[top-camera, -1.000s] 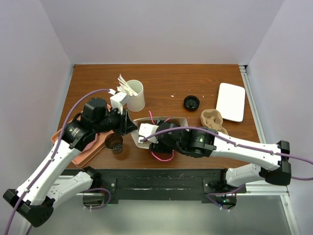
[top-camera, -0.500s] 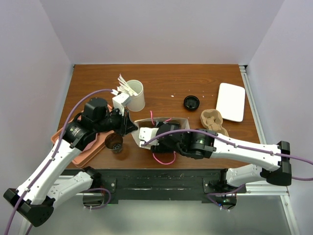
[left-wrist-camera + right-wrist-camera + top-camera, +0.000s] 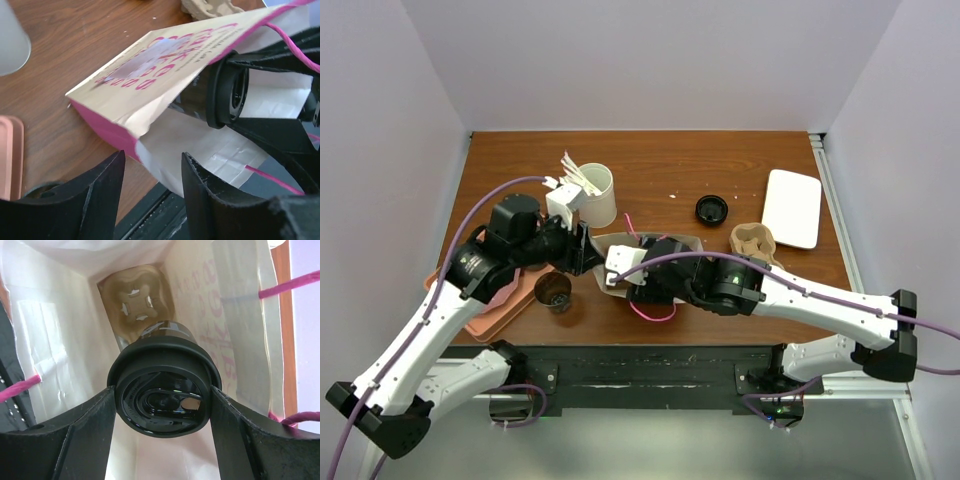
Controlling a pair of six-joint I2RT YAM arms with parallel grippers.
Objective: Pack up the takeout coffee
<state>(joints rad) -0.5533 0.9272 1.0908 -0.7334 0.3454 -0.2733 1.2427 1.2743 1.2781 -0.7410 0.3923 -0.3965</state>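
Observation:
The takeout coffee (image 3: 162, 390), a dark cup with a round black lid, lies on its side inside the mouth of a paper bag (image 3: 150, 75) with pink print and pink handles. My right gripper (image 3: 162, 389) is shut on it, one finger against each side of the lid. From above, the right gripper (image 3: 632, 272) reaches into the bag (image 3: 670, 243) from the right. My left gripper (image 3: 152, 157) stands open at the bag's lower lip, near its mouth (image 3: 585, 255). A tan moulded shape (image 3: 135, 300) shows at the bag's far end.
A white cup of wooden stirrers (image 3: 595, 195) stands behind the left gripper. An open brown cup (image 3: 553, 291) sits beside a salmon tray (image 3: 495, 305). A loose black lid (image 3: 711, 209), a tan pulp carrier (image 3: 755, 245) and a white tray (image 3: 791, 207) lie to the right.
The left gripper's jaws have come apart at the bag's mouth and its wrist has shifted slightly away. The right gripper, still holding the cup, has moved a little away from the table's front edge with the bag.

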